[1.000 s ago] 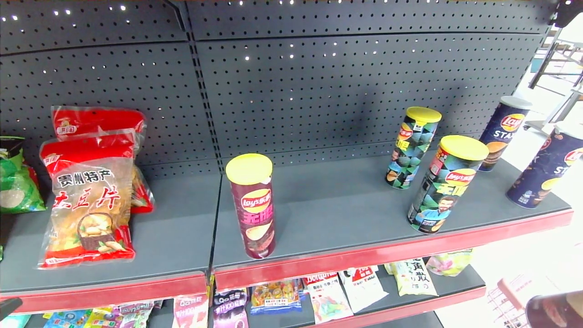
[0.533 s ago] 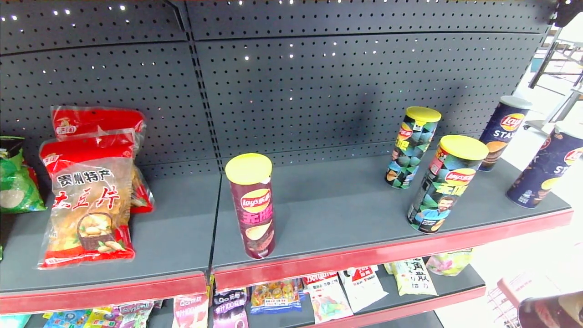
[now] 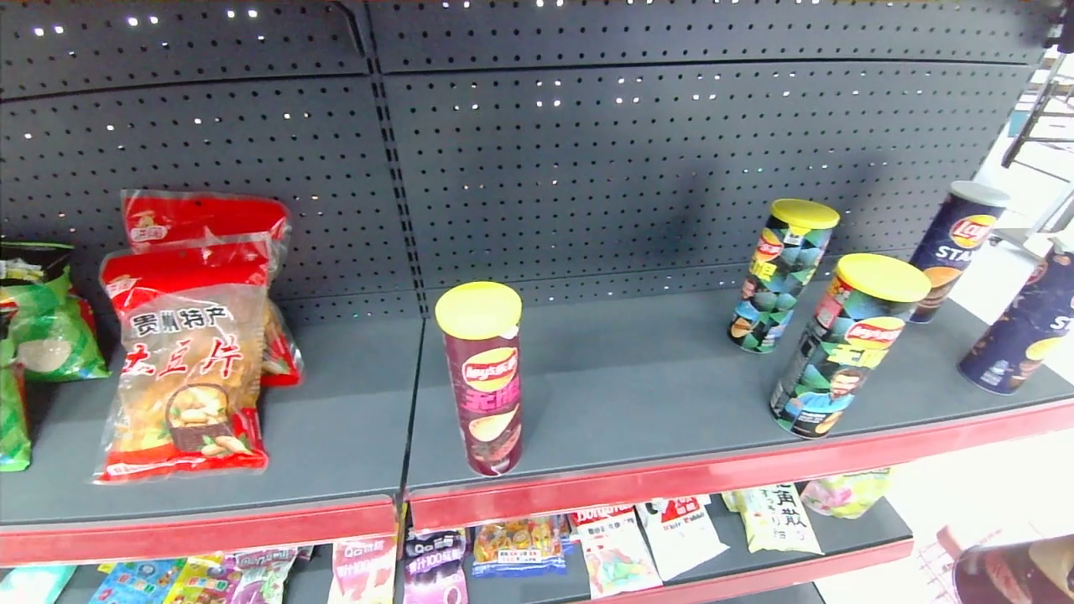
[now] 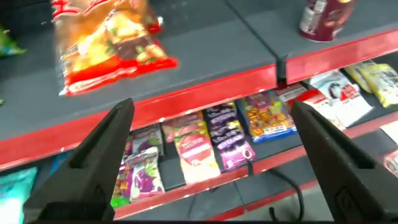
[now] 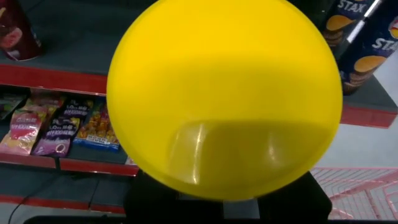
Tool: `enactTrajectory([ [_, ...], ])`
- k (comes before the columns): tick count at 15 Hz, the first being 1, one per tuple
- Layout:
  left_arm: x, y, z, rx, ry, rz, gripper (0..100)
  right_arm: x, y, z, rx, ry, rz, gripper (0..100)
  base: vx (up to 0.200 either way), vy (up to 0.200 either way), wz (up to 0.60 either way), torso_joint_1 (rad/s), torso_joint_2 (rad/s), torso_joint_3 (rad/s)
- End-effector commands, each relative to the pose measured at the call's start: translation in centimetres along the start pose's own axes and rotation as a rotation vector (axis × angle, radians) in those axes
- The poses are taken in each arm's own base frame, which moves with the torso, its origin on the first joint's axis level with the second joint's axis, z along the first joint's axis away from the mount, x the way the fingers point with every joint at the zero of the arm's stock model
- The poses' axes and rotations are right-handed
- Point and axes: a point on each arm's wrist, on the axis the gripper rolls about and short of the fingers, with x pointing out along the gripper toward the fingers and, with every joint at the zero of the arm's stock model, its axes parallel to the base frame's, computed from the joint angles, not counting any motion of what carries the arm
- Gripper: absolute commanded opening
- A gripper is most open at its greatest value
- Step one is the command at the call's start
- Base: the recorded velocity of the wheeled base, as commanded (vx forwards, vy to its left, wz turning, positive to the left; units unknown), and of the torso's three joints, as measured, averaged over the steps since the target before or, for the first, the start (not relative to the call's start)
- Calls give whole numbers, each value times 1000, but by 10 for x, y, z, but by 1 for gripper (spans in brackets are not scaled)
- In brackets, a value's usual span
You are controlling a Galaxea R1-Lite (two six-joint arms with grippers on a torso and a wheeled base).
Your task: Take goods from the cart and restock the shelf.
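A chip can with a yellow lid point(image 5: 224, 93) stands in my right gripper point(image 5: 227, 200), whose black body shows below the lid. The same dark can point(image 3: 1011, 575) sits low at the right edge of the head view, below and in front of the grey shelf point(image 3: 638, 394). On that shelf stand a purple can point(image 3: 487, 377), two green-blue patterned cans point(image 3: 784, 277) point(image 3: 847, 348) and two dark blue cans point(image 3: 952, 252) point(image 3: 1019, 327). My left gripper point(image 4: 211, 106) is open with nothing between its fingers, facing the shelf's red front edge point(image 4: 186, 99).
Red snack bags point(image 3: 189, 369) and green bags point(image 3: 50, 327) lean at the shelf's left. Free room lies between the purple can and the patterned cans. A lower shelf holds several small packets point(image 3: 621, 545). A pink wire cart point(image 5: 367, 193) sits low at the right.
The head camera has moved, so the whole shelf picture sits a little farther right. The held can edged slightly left at the lower right corner. Nothing on the shelf moved.
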Motion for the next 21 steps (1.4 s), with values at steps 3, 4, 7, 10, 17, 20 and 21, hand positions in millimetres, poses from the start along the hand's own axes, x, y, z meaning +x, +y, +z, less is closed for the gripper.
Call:
enactTrajectory([
  [3,3,0,-8,0,16,12,100,-1,0,-1,-3,-6,-1,0,0,0,200,2,-1,1],
  [4,3,0,-8,-2,5,20,100,-1,0,2,-3,-10,4,0,0,0,0,0,0,0],
  [7,5,1,-10,-55,-7,71,100,8,-2,22,-6,-22,102,0,0,0,0,0,0,0],
  [10,9,1,-13,-76,-41,90,100,30,-1,42,-8,-34,213,0,0,0,0,0,0,0],
  [17,12,-2,-18,-73,-58,-4,100,125,14,86,-18,56,345,0,0,0,0,0,0,0],
  [20,12,-2,-18,-73,-56,-4,100,173,23,100,-25,83,458,0,0,0,0,0,0,0],
  [21,12,-2,-18,-73,-56,-4,100,191,27,99,-42,113,463,0,0,0,0,0,0,0],
])
